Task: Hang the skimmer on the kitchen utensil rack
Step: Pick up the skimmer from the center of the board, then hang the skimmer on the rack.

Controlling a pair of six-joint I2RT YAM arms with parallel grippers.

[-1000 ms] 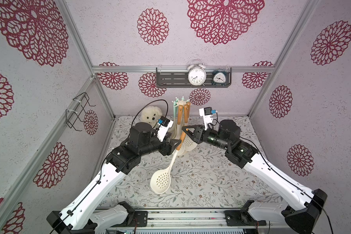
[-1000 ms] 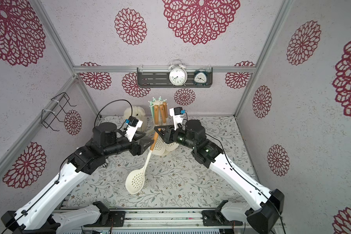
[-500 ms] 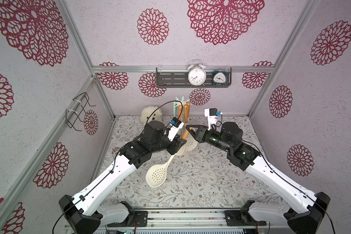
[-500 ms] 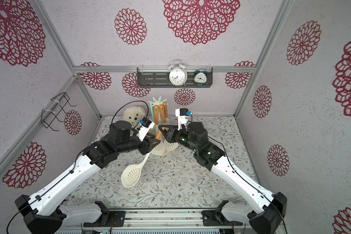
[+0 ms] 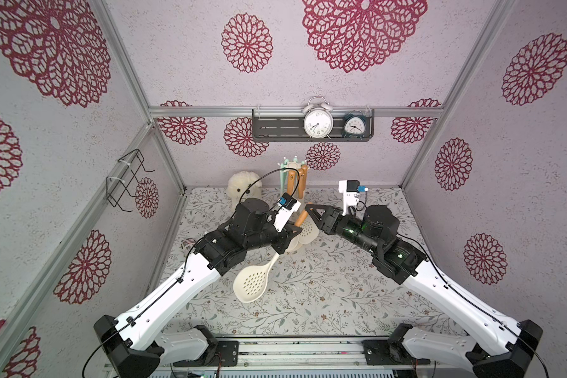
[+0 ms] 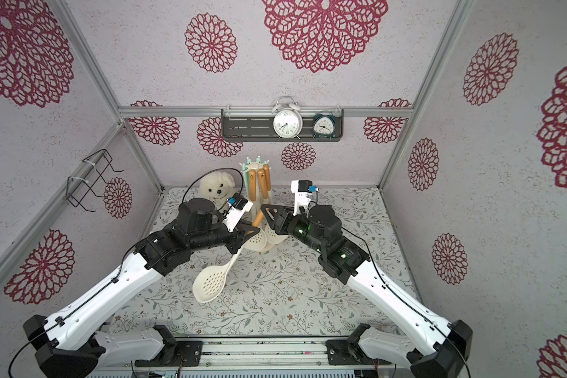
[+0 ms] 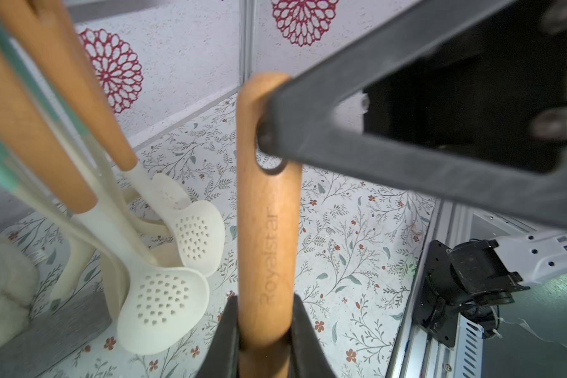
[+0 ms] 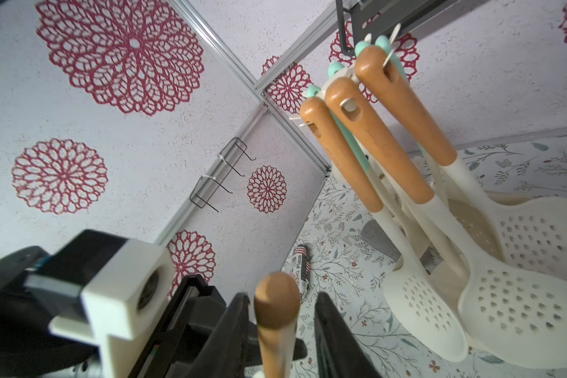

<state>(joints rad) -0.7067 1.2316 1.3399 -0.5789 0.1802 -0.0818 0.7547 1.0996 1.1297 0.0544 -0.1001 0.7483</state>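
Note:
The skimmer [image 5: 251,283] [image 6: 210,284] has a cream perforated head and a wooden handle [image 7: 269,212]. It hangs tilted over the mat, handle end up toward the kitchen utensil rack [image 5: 293,162] [image 6: 256,162]. My left gripper [image 5: 287,242] [image 7: 264,307] is shut on the middle of the handle. My right gripper [image 5: 310,209] [image 8: 282,301] stands open around the handle's top end, with a gap beside the wood. One of its fingers [image 7: 308,131] crosses the handle's hanging hole. The rack's mint-tipped crown [image 8: 341,78] carries three wooden-handled utensils.
Cream slotted spoons [image 5: 305,229] hang low around the rack's base. A white plush toy [image 5: 243,188] sits behind my left arm. Two clocks stand on the dark shelf [image 5: 275,127], and a black wire rack [image 5: 125,183] hangs on the left wall. A small striped object lies on the mat.
My left gripper came in from the left and closed on the skimmer's handle. My right gripper, which held the handle's top, has opened. The skimmer's head shifted left.

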